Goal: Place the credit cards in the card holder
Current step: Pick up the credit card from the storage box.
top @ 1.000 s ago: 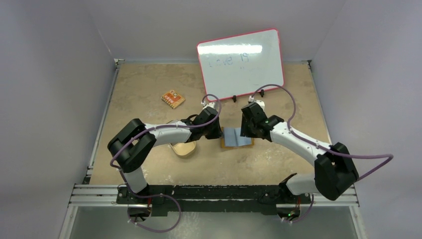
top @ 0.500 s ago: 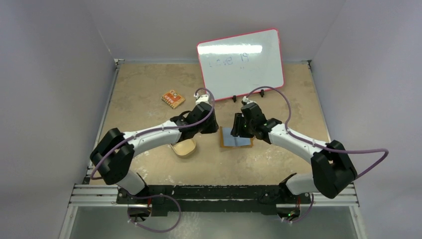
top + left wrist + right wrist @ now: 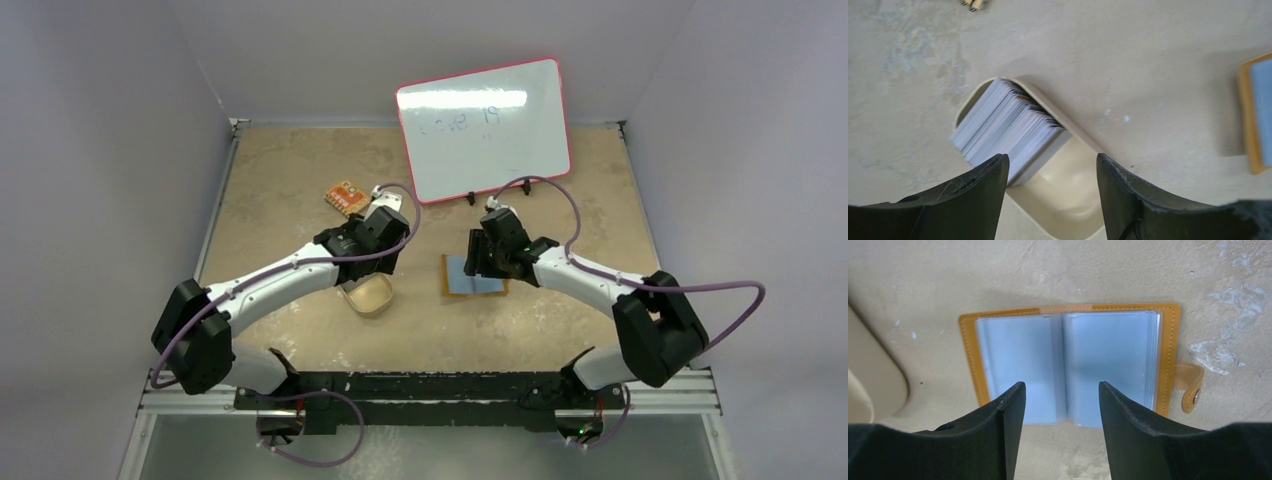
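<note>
Pick-up step. Left fingers spread, empty, above credit cards stacked in tan dish. Card holder lies open beside dish (right fingers spread over it). Next, probably: pinch a single card.

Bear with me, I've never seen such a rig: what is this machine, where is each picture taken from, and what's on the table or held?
Two robot arms are bolted at the near edge of a table, each ending in a two-finger gripper. The wide picture comes from a camera above and behind them; the other two from cameras on the wrists, so the black shapes below are each arm's own fingers. The left gripper hovers open over a tan dish holding a stack of grey cards. The right gripper hovers open above an orange card holder lying open, pale inside. Farther back are a whiteboard and an orange patterned piece. Neither gripper holds anything.
</note>
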Motion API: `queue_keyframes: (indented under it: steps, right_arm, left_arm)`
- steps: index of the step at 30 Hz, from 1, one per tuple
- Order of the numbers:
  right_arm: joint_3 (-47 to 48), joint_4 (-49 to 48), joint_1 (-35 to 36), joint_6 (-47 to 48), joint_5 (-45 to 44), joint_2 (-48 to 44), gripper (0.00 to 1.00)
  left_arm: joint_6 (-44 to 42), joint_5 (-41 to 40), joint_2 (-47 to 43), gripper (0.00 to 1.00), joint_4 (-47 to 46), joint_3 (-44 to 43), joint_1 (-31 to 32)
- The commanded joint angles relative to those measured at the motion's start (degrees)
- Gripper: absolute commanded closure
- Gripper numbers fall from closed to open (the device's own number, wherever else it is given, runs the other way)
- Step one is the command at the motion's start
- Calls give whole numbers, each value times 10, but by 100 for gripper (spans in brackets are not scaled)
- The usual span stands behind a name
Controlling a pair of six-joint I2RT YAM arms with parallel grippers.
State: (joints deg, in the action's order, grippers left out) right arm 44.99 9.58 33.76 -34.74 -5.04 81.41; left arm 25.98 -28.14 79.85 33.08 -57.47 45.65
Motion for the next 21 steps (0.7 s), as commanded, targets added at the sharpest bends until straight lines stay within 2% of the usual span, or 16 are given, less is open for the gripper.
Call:
queue_keyframes:
  steps: [1, 11, 21]
  right_arm:
    - [18, -2, 2, 0, -31, 25, 41]
    - [15, 5, 3, 0, -37, 52, 39]
    - [27, 16, 3, 0, -38, 34, 39]
  left_arm:
    - [-92, -43, 21, 36, 48, -26, -14]
    - [-112, -79, 64, 34, 54, -32, -14]
    - [-125, -101, 97, 34, 59, -29, -14]
